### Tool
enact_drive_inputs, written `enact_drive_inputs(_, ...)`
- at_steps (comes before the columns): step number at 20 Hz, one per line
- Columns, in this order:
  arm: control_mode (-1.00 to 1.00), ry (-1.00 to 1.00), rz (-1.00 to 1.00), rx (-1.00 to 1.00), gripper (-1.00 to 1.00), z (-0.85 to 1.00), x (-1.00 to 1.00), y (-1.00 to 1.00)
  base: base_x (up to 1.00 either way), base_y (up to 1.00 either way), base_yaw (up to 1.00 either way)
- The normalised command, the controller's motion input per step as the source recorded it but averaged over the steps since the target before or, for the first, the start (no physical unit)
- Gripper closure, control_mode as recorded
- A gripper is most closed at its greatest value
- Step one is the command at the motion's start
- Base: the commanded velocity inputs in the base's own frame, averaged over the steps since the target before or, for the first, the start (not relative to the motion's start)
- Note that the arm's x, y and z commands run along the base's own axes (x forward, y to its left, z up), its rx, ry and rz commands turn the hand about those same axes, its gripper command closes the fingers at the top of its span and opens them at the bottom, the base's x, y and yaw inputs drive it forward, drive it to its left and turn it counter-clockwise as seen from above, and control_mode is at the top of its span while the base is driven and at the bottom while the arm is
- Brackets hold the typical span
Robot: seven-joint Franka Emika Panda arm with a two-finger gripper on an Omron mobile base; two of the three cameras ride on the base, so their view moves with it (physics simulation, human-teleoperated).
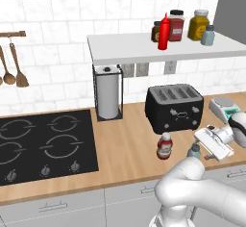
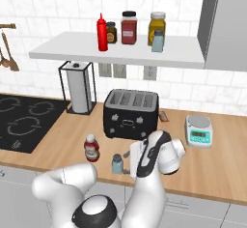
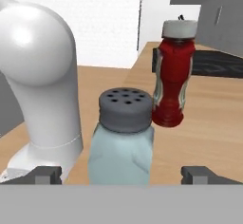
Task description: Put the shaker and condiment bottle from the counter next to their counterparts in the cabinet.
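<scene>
On the counter (image 1: 125,149), from left to right, sit a black hob (image 1: 45,144), a paper towel roll (image 1: 108,96) in a wire stand, a black toaster (image 1: 174,107) and a small kitchen scale (image 2: 198,130). In front of the toaster the condiment bottle (image 1: 164,145) stands upright near the counter's front edge, and the shaker (image 1: 194,150) stands just right of it, apart from it. The gripper (image 3: 124,174) is level with the shaker, jaws wide open, the fingertips still short of it, not touching. The hand view shows the holes in the shaker's grey cap. Above, the cabinet (image 1: 144,48) carries a red squeeze bottle (image 1: 163,32), three jars and a second shaker (image 1: 208,35). No label can be read.
</scene>
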Motion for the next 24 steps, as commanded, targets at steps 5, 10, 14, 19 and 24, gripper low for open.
enact_drive_inputs(5, -1.0, 0.01, -0.04, 0.0, -1.0, 0.0, -0.16, 0.17, 0.0, 0.0, 0.0)
enact_drive_inputs(10, -1.0, 0.0, -0.08, 0.0, -1.0, 0.0, -0.09, 0.3, 0.0, 0.0, 0.0)
enact_drive_inputs(14, -1.0, 0.0, -0.12, -0.01, -1.0, -0.07, 0.0, 0.45, 0.0, 0.0, 0.0)
enact_drive_inputs(19, -1.0, 0.02, -0.05, -0.02, 1.0, -0.03, 0.0, 0.19, 0.0, 0.0, 0.0)
enact_drive_inputs(24, -1.0, 0.04, -0.12, 0.01, 1.0, 0.28, -0.03, 0.02, 0.0, 0.0, 0.0)
